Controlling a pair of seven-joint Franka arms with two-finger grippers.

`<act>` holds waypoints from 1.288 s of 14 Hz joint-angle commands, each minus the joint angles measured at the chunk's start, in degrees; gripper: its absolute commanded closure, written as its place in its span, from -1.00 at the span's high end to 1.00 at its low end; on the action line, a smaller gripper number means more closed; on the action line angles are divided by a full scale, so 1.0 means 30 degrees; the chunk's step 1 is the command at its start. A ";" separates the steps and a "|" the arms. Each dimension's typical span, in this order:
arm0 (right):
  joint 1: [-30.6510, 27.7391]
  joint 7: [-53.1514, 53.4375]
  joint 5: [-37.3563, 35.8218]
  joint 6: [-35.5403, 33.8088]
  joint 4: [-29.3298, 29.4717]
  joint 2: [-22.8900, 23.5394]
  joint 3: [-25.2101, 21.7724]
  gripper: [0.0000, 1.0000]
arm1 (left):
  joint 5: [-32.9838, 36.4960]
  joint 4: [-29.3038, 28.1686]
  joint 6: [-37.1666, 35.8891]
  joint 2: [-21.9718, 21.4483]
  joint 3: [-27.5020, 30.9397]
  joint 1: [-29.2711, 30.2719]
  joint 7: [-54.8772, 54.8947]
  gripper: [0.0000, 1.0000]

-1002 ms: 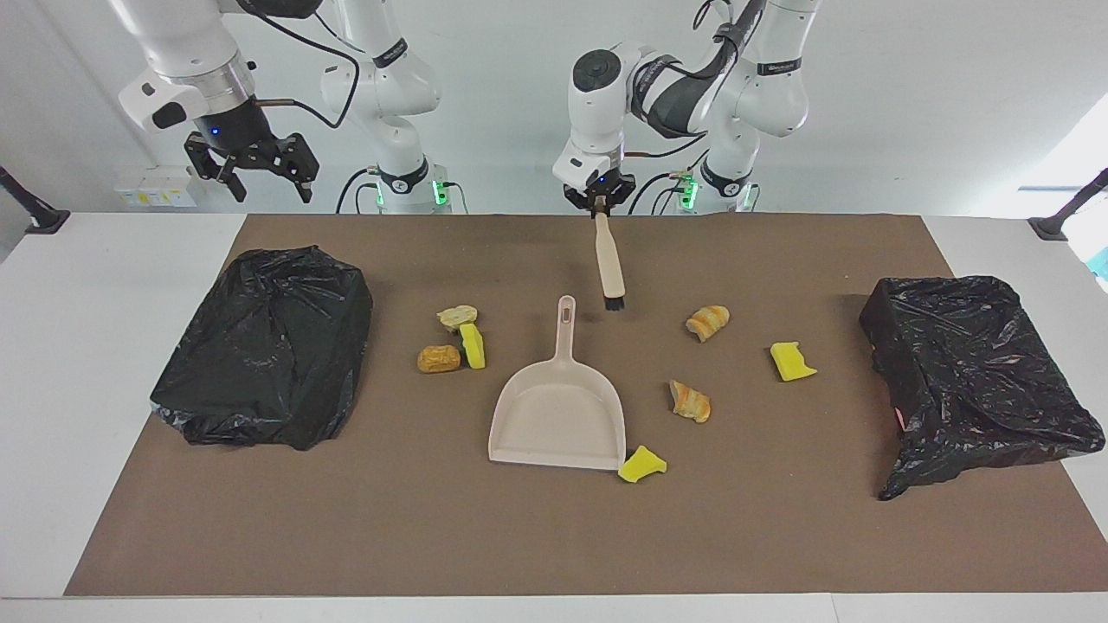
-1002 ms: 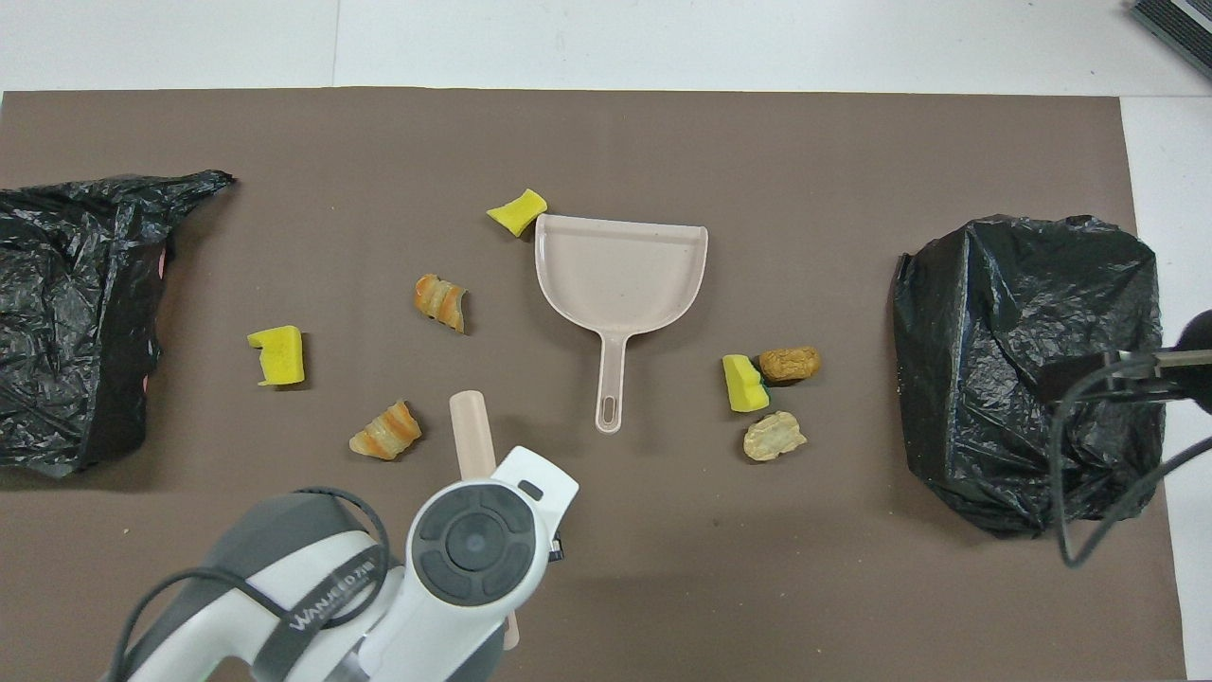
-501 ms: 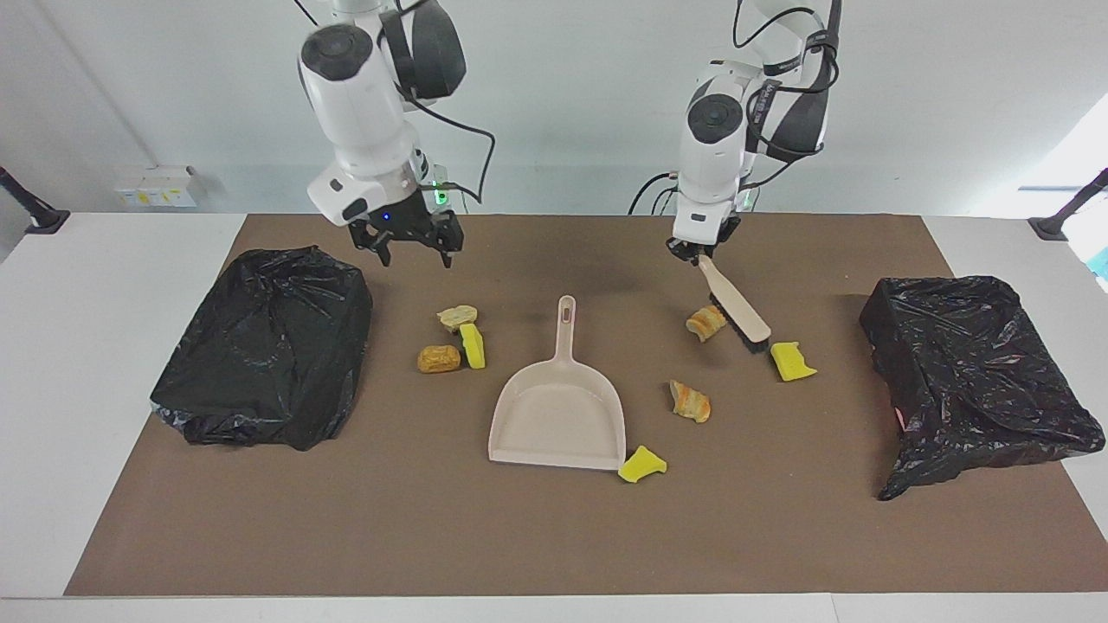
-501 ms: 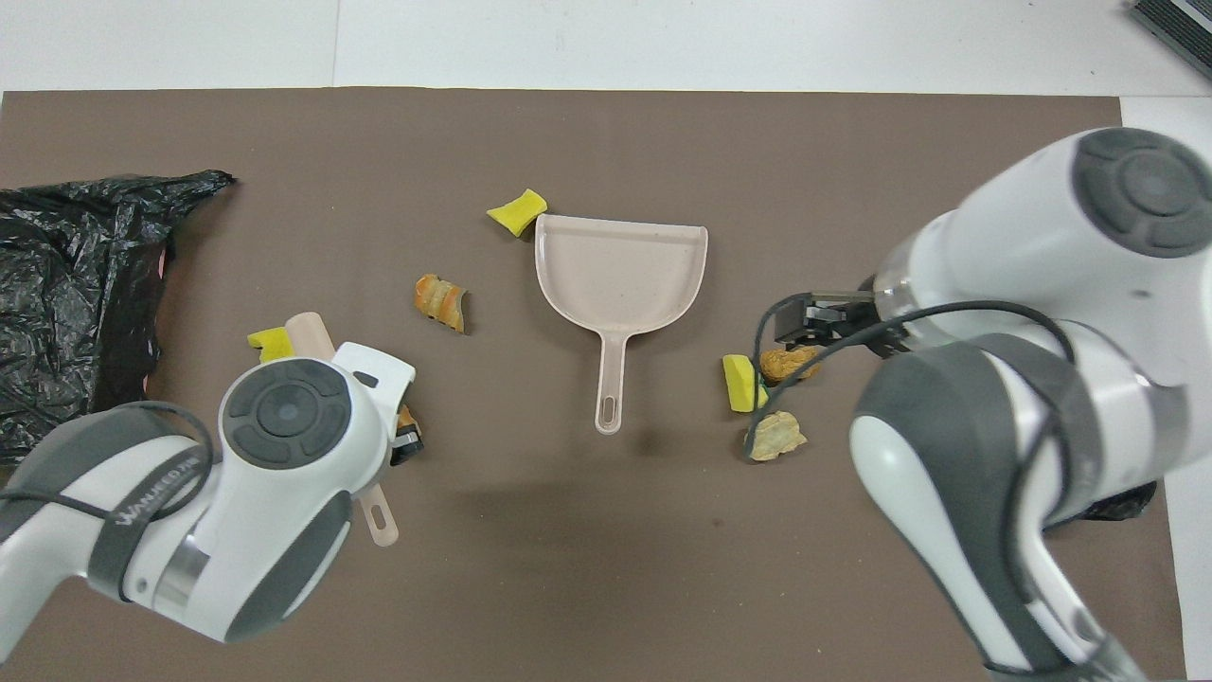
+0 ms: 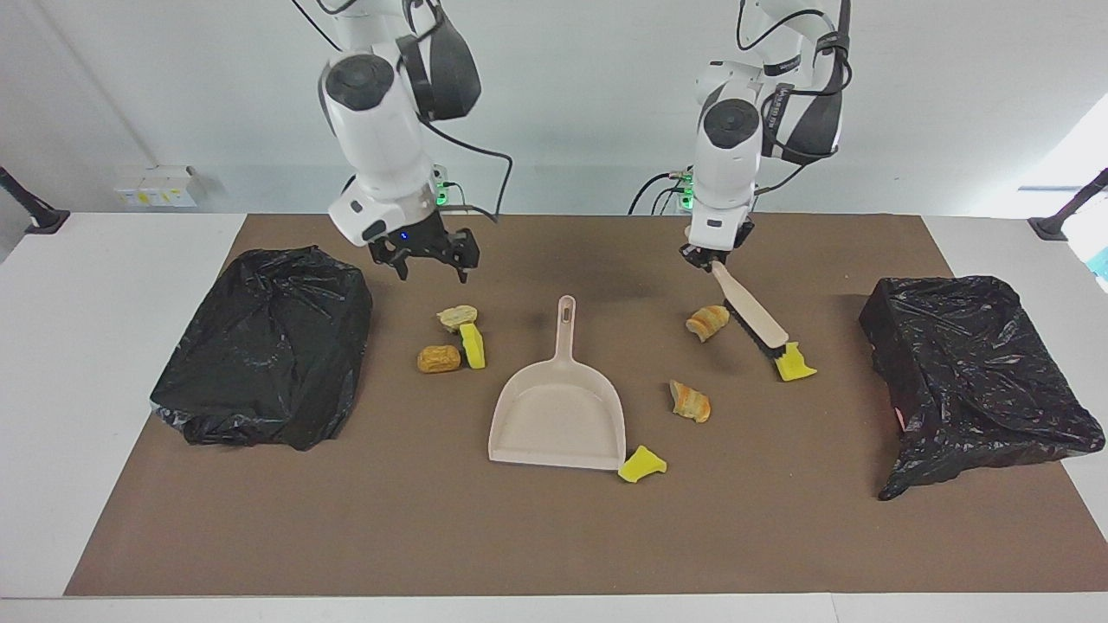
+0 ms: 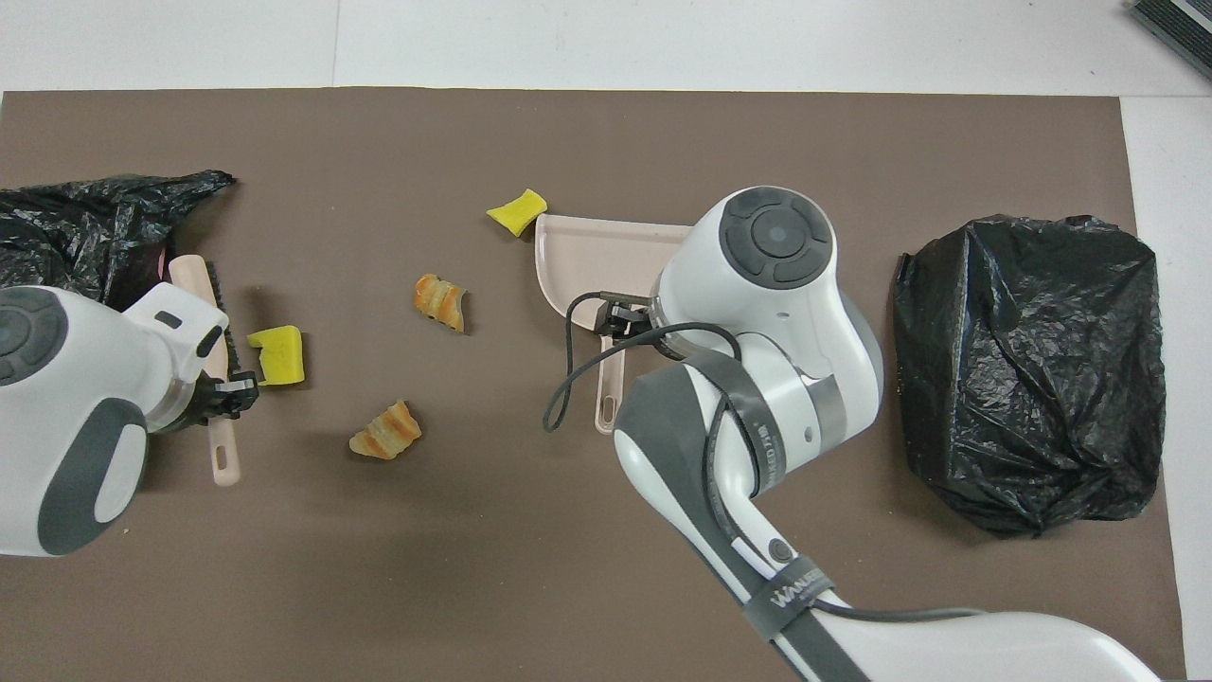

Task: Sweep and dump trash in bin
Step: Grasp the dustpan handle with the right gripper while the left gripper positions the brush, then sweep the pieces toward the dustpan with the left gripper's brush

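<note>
your left hand (image 5: 703, 257) is pinched tight on the handle of the beige brush (image 5: 751, 312), which slants down with its dark bristles just short of the yellow sponge wedge (image 5: 794, 362) toward the left arm's end of the desk (image 5: 104, 346). your right hand (image 5: 430, 257) hangs in the air with its fingers spread wide, gripping nothing, over the brown mat (image 5: 554, 536) just above the dustpan's handle, near a cluster of three scraps: a pale bread lump (image 5: 457, 317), a green-backed sponge wedge (image 5: 473, 345) and a brown bread lump (image 5: 438, 358). the beige dustpan (image 5: 558, 407) lies flat mid-mat, handle toward the robots, with another yellow wedge (image 5: 641, 464) at its open corner. two striped bread lumps (image 5: 707, 322) (image 5: 690, 401) lie between dustpan and brush. a bin in a black bag (image 5: 264, 344) stands at the right arm's end, and another (image 5: 974, 368) at the left arm's end.
</note>
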 commanded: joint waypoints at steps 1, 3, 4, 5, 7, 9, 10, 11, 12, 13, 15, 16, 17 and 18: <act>0.0978 0.0394 0.0055 0.1092 0.0296 0.1384 0.0009 1.00 | 0.0247 -0.1578 0.0962 -0.0496 -0.0296 0.1045 0.3254 -1.00; 0.1041 0.0132 -0.0353 0.1214 -0.0112 0.1506 0.0009 1.00 | 0.0189 -0.2018 0.1050 -0.0582 -0.0384 0.0785 0.4376 -1.00; 0.0983 0.0014 -0.0588 0.1301 -0.0520 0.1418 0.0038 1.00 | 0.0072 -0.2223 0.0992 -0.0641 -0.0442 0.0319 0.4409 -1.00; 0.1041 0.0013 -0.0619 0.1446 -0.0815 0.1359 0.0038 1.00 | 0.0013 -0.2370 0.0991 -0.0613 -0.0443 -0.0556 0.4381 -1.00; 0.1363 0.0042 -0.0649 0.1390 -0.1022 0.1300 0.0009 0.72 | -0.0687 -0.2866 0.1195 -0.0378 -0.0413 -0.2082 0.4234 -1.00; 0.1364 0.0071 -0.0707 0.1651 -0.0993 0.1358 0.0009 0.36 | -0.0953 -0.2958 0.1051 -0.0495 -0.0443 -0.3311 0.4263 -1.00; 0.1335 0.0072 -0.0708 0.1798 -0.0993 0.1359 0.0009 0.11 | -0.1563 -0.2986 0.1050 -0.0524 -0.0443 -0.4015 0.4234 -1.00; 0.1334 0.0043 -0.0737 0.1828 -0.0993 0.1359 -0.0020 -0.20 | -0.2208 -0.2871 0.1108 -0.0466 -0.0414 -0.4602 0.4205 -1.00; 0.1334 0.0042 -0.0882 0.1829 -0.0993 0.1359 -0.0020 -0.61 | -0.2388 -0.2754 0.1080 -0.0437 -0.0413 -0.5043 0.4176 -1.00; 0.1334 0.0129 -0.1145 0.1800 -0.0993 0.1359 0.0009 -1.00 | -0.2390 -0.2520 0.0992 -0.0320 -0.0413 -0.5105 0.4233 -1.00; 0.1364 0.0248 -0.1205 0.1770 -0.0993 0.1359 0.0009 -1.00 | -0.2390 -0.1586 0.0351 -0.0028 -0.0355 -0.5106 0.4321 -1.00; 0.1364 0.0103 -0.1206 0.1770 -0.0993 0.1359 0.0009 -1.00 | -0.2390 -0.0739 -0.0465 0.0148 -0.0326 -0.5019 0.4293 -1.00; 0.1364 -0.0044 -0.1206 0.1741 -0.0993 0.1330 0.0009 -1.00 | -0.2390 0.0255 -0.1372 0.0323 -0.0326 -0.4844 0.4379 -1.00; 0.1364 -0.0451 -0.1235 0.1538 -0.0964 0.1329 0.0009 -1.00 | -0.2390 0.1251 -0.2252 0.0528 -0.0268 -0.4726 0.4409 -1.00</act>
